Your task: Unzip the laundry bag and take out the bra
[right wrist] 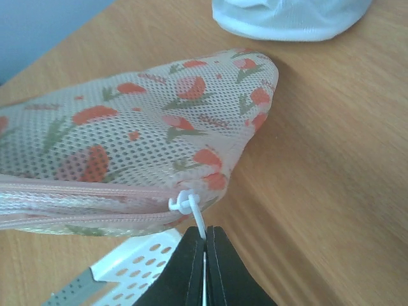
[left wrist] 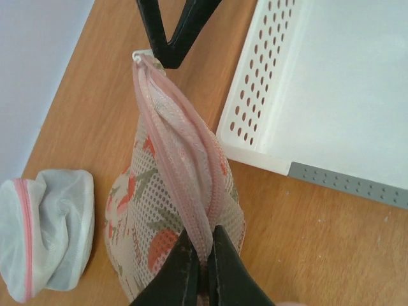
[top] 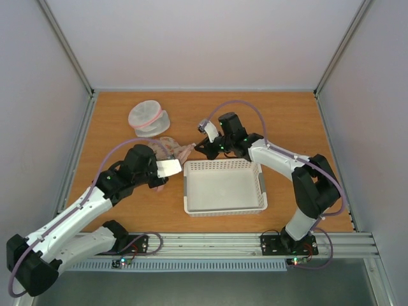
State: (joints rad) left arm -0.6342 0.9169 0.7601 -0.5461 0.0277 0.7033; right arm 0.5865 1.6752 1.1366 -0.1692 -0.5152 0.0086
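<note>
Left wrist view gave us the laundry bag held up off the table between the two grippers, its pink zipper uppermost and open along all the length we could see. We judged that the bra was inside, since none of it showed in any view. The left jaws were clenched on the zipper seam at the near end, pinching the fabric. We took that as an anchor, so the bag would not slide. At the far end the right jaws were clenched on the white zipper pull, which stood taut between them and the slider, so the seam ran stretched between the two arms. From above, the bag hung just beside the far left corner of the white basket, likely the place meant for the bra. A round mesh pouch sat near it on the far side, apart from both jaws.
</note>
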